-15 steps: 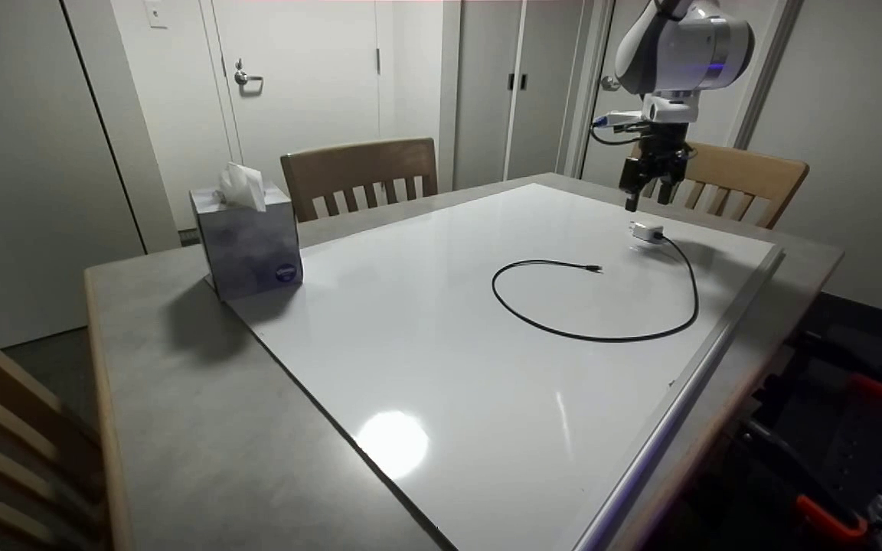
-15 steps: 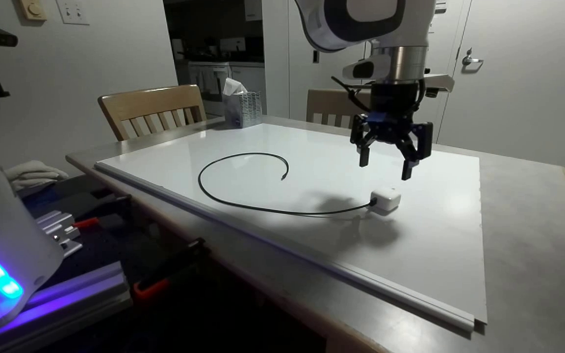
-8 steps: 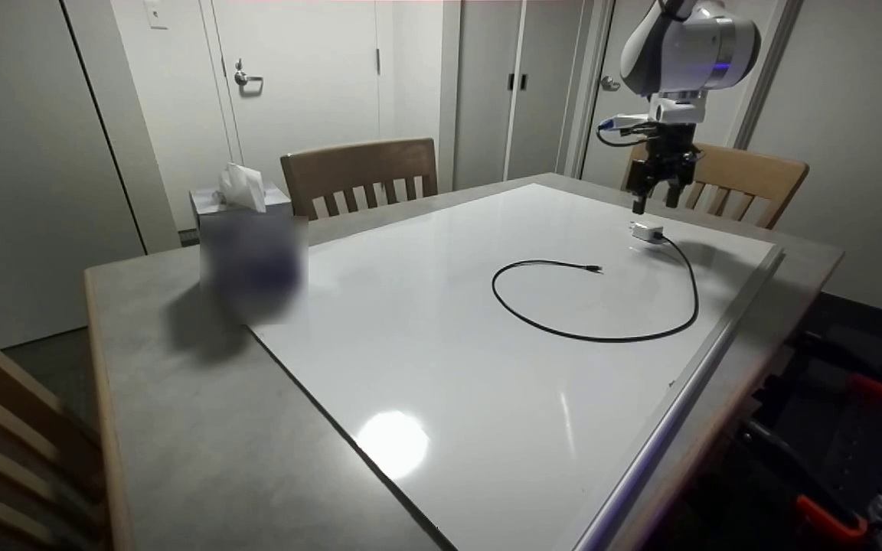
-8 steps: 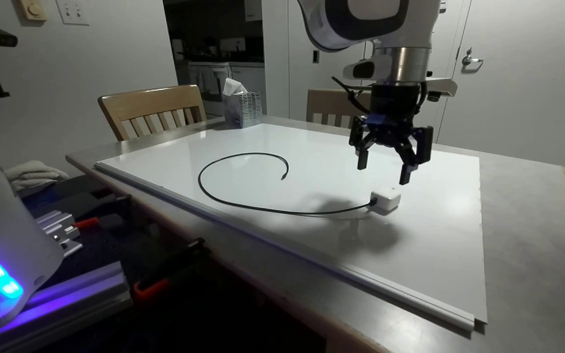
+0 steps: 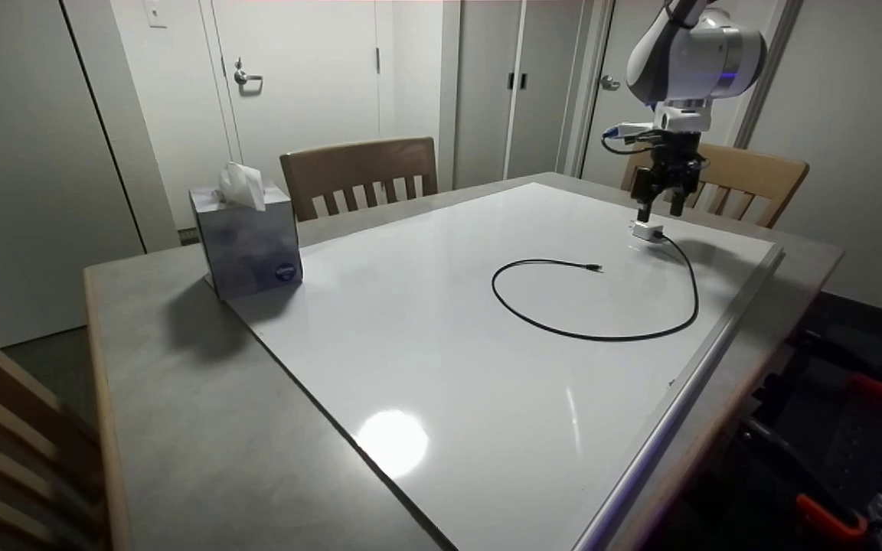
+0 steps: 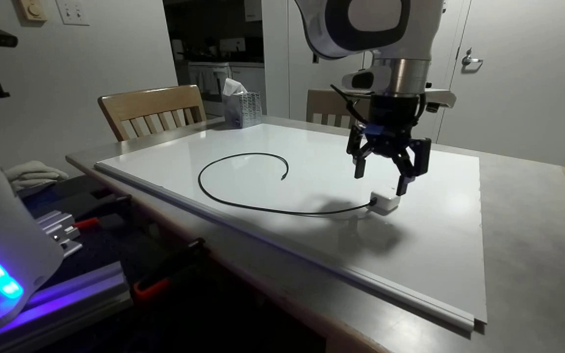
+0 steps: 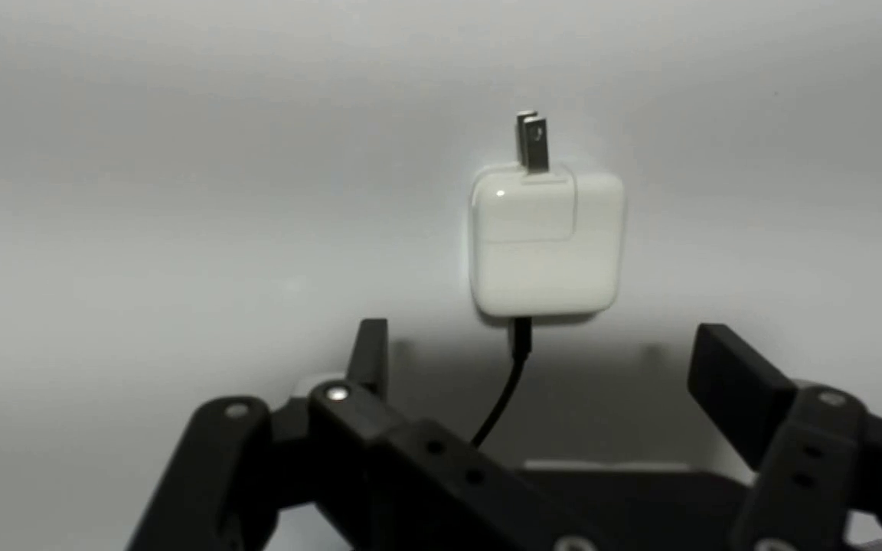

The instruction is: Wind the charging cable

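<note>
The charging cable (image 5: 609, 339) lies as a loose black loop on the white board (image 5: 410, 344), in both exterior views. One end runs into a white adapter (image 7: 544, 252) with two metal prongs; the free end has a small metal plug (image 6: 284, 177). My gripper (image 6: 380, 179) hangs pointing down just above the adapter, fingers wide apart. Between its fingers in the wrist view shows the cable's stretch (image 7: 498, 405) leaving the adapter, touched by neither. Below the jaws, part of the cable is hidden by the gripper. At the left edge of the wrist view peeks the free plug.
A tissue box (image 5: 249, 245) stands at the board's far corner from the gripper. A raised metal rail (image 6: 410, 297) runs along one board edge. Wooden chairs (image 5: 364, 172) surround the table. Clamps with orange handles (image 6: 150, 289) sit by the robot base.
My gripper has come down closer to the adapter, its fingers staying wide apart. The cable and adapter have not moved.
</note>
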Motion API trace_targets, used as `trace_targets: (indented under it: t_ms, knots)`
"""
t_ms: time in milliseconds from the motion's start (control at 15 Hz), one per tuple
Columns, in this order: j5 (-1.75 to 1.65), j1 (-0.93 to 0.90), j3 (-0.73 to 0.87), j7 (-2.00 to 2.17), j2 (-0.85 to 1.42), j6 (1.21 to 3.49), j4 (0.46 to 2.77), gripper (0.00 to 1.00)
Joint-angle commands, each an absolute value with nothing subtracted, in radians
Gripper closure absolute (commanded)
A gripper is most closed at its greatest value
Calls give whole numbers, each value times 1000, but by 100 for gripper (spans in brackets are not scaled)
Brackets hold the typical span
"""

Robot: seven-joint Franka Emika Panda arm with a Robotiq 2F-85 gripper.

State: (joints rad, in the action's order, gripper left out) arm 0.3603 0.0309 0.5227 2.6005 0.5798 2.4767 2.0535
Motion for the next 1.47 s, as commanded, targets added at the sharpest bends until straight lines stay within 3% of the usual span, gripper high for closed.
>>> trace_targets:
  t_ms: [0,1000,1133,1200,1400]
  knots:
    - [293,85,467,2600,562,2536,2078,0]
    - [274,195,356,2563,579,2704,2108,1]
    - [280,201,346,2559,580,2724,2114,26]
    - [282,203,342,2556,580,2736,2117,28]
    - [284,206,335,2552,579,2759,2127,48]
